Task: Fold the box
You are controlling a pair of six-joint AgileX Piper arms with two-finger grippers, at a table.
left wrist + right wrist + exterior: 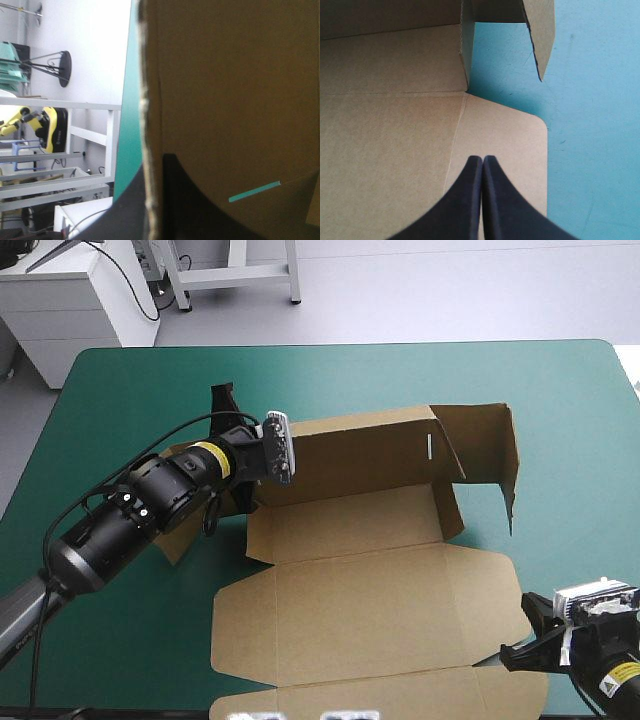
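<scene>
The brown box (pixel 350 570) lies mid-table with its back wall (pixel 360 455) and right side wall (pixel 490 445) raised and its lid flat toward the front edge. My left gripper (pixel 232 425) is at the back wall's left end. In the left wrist view the left gripper (pixel 152 170) is shut on the box (pixel 235 100), the board's edge running between its black fingers. My right gripper (pixel 525 632) is at the lid's front right flap. In the right wrist view the right gripper (pixel 482 161) is shut, its tip over that rounded flap (pixel 505 140).
A narrow slot (pixel 428 445) cuts the back wall near its right end. Part of the box's left flap (pixel 175 540) shows under the left arm. The teal-green cover (pixel 570 420) spreads right of the box and beyond it. A white cabinet (pixel 70 310) stands past the far left corner.
</scene>
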